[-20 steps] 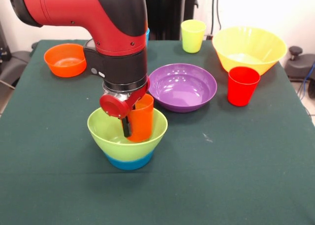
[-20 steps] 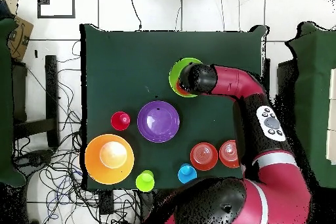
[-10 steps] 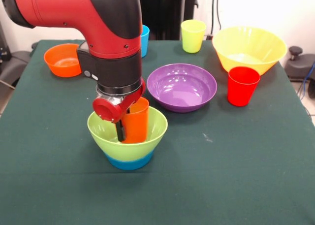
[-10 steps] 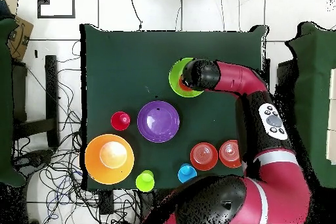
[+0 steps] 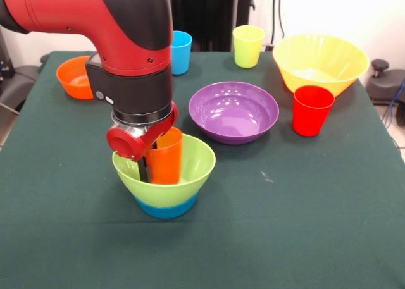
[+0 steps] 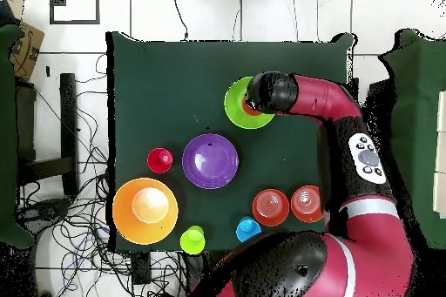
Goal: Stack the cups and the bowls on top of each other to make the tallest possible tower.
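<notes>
Front view, near to far: bare green table point(image 5: 285, 238) fills the lower frame, open on all sides of the tower point(image 5: 164, 178). Tower: lime green bowl point(image 5: 190, 169) nested on the small blue bowl point(image 5: 166, 207), lower centre-left, with the orange cup point(image 5: 166, 156) standing upright inside. The gripper point(image 5: 147, 169) reaches into the green bowl beside the cup; one dark finger point(image 5: 144, 170) touches the cup's left wall, but whether the cup is pinched cannot be told. Behind, at centre, sits the purple bowl point(image 5: 234, 112); the red cup point(image 5: 312, 110) stands to its right, apart from it. Farther back: an orange bowl point(image 5: 74, 78) at the left edge, partly hidden by the arm; the light blue cup point(image 5: 181, 52); the yellow-green cup point(image 5: 248, 46); the yellow bowl point(image 5: 319, 62) near the right edge.

Overhead view adds two orange bowls point(image 6: 271, 207) point(image 6: 307, 204) side by side, just touching, and open cloth across the table's upper left; the arm hides the cup there.
</notes>
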`<state>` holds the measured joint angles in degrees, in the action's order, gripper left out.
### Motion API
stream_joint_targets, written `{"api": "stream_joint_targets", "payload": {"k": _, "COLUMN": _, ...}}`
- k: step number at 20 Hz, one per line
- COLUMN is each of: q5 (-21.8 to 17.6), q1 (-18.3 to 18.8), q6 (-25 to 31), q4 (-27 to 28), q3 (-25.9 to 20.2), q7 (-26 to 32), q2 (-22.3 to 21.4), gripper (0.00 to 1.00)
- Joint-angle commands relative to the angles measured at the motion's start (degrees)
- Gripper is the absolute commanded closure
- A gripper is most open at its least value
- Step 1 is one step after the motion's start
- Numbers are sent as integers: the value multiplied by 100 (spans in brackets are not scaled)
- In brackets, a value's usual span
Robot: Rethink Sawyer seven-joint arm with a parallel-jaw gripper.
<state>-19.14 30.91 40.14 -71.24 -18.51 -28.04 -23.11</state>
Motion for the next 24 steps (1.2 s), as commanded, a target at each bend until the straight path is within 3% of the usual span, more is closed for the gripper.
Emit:
{"api": "stream_joint_targets", "payload": {"k": 1, "q5": -538, "q1": -68, "q6": 737, "q4": 312, "q3": -257, "q7": 743, "q2": 152, "gripper": 100}}
{"api": "stream_joint_targets", "payload": {"k": 10, "q5": -787, "q1": -256, "q6": 1254, "q4": 185, "q3": 73, "q7": 628, "q2": 161, "gripper": 100}}
{"api": "stream_joint_targets", "payload": {"k": 11, "q5": -843, "q1": -223, "q6": 1289, "q4": 140, "q3": 39, "q7": 595, "q2": 155, "gripper": 0}}
{"api": "stream_joint_targets", "payload": {"k": 24, "q5": -832, "q1": 148, "q6": 1134, "q4": -80, "q3": -292, "q7": 718, "q2": 169, "gripper": 0}}
